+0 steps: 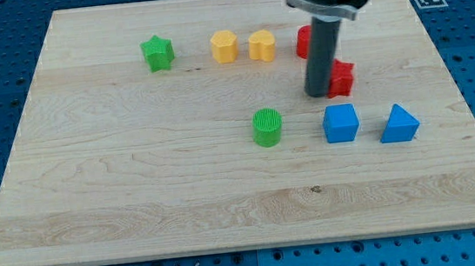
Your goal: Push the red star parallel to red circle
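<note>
My rod comes down from the view's top right and my tip [318, 94] rests on the board. The red star [342, 77] lies just to the tip's right, touching or nearly touching the rod. Another red block, the red circle [302, 43], sits just above, mostly hidden behind the rod, so its shape is hard to make out. The star is lower and slightly right of it.
A green star [157, 53], a yellow hexagon [224, 46] and a yellow heart [261, 46] form a row at the view's top. A green cylinder [267, 127], a blue cube [341, 123] and a blue triangular block [399, 123] lie below the tip.
</note>
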Tool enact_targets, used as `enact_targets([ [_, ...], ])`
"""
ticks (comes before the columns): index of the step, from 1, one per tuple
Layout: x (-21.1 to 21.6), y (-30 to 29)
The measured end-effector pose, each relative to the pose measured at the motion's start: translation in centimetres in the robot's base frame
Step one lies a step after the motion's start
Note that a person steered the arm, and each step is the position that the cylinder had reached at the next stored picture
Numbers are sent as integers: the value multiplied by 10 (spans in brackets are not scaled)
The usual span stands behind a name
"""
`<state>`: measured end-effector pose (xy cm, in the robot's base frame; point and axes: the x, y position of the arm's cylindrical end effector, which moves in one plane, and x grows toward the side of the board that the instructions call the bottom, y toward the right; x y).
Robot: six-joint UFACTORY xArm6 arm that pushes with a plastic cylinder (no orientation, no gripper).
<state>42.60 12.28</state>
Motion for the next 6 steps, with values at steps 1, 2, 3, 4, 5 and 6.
enact_targets([
  [1,5,37],
  [2,5,75],
  [3,5,103],
  [4,5,106],
  [5,5,102],
  [6,4,96],
])
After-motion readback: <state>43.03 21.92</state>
